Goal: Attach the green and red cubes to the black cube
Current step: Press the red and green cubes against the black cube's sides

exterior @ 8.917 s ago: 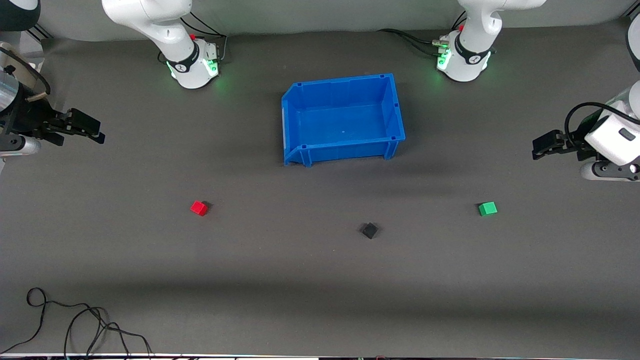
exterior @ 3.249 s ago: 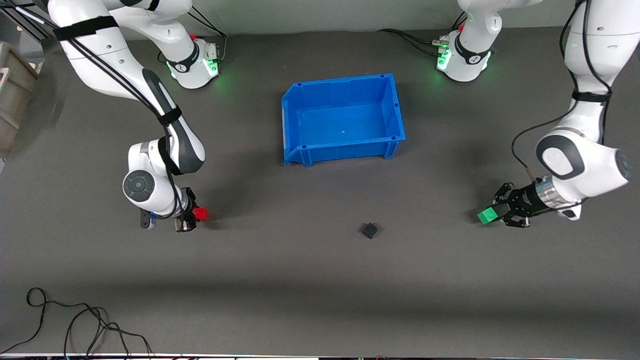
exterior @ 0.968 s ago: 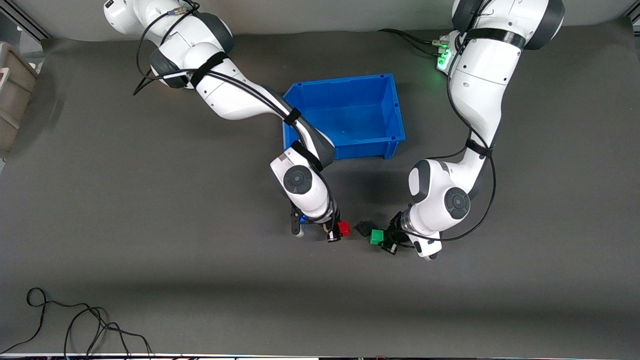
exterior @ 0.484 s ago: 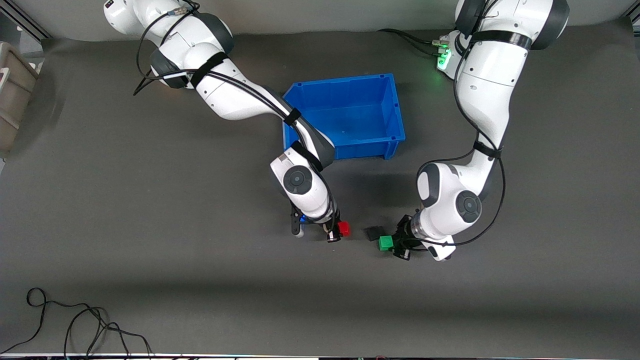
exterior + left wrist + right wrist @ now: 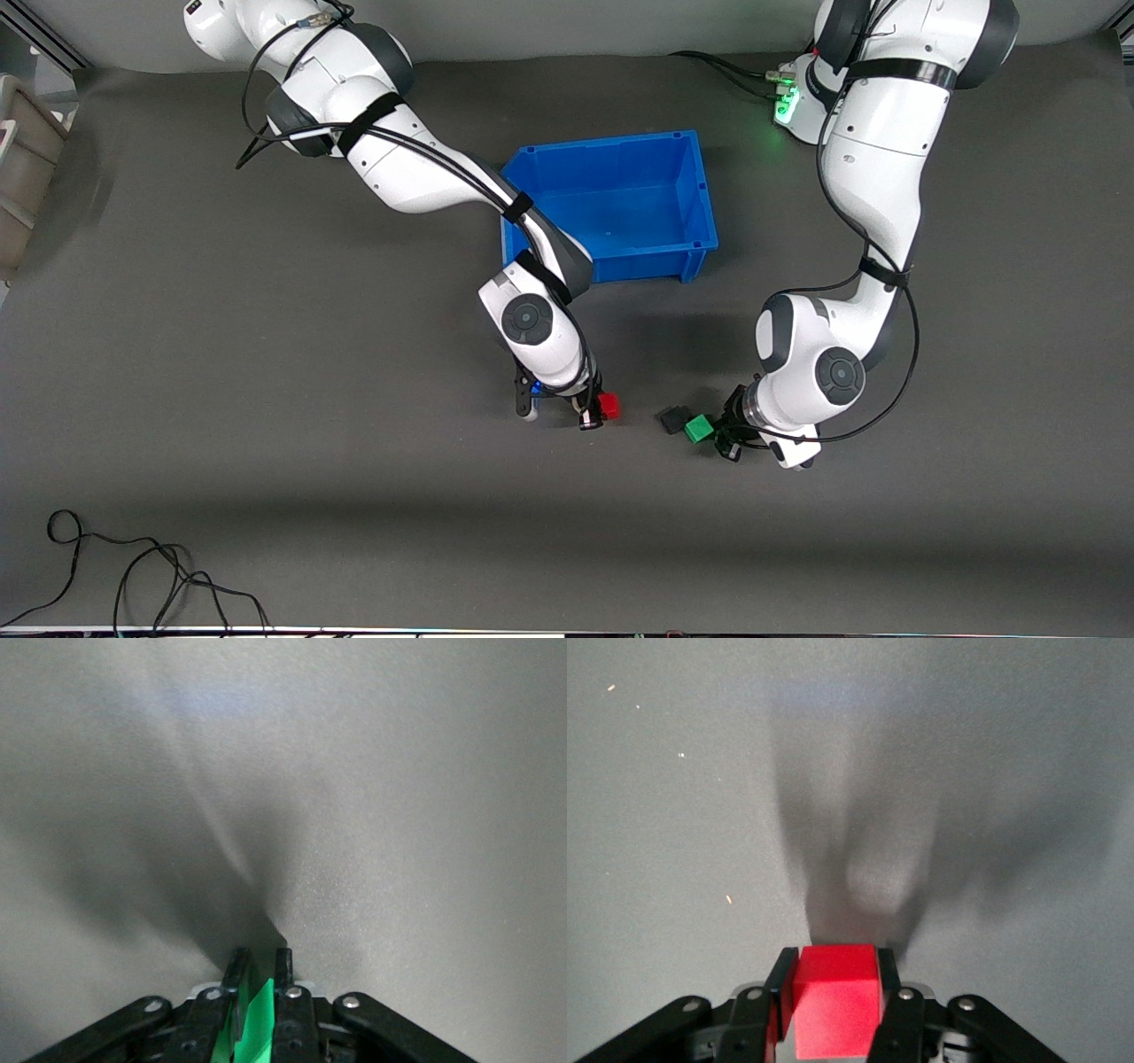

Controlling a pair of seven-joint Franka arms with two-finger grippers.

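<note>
Green cube [image 5: 698, 429] (touching black cube [image 5: 675, 419]) in left pincer [image 5: 719, 435]; right pincer [image 5: 592, 412] grips red cube [image 5: 609, 406]

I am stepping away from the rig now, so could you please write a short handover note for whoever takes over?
Left gripper: shut on the green cube, which touches the black cube.
Right gripper: shut on the red cube, apart from the black cube, toward the right arm's end.
Blue bin: farther from the front camera.
Done: both coloured cubes gripped; green meets black.
Left: bring red onto black.
</note>
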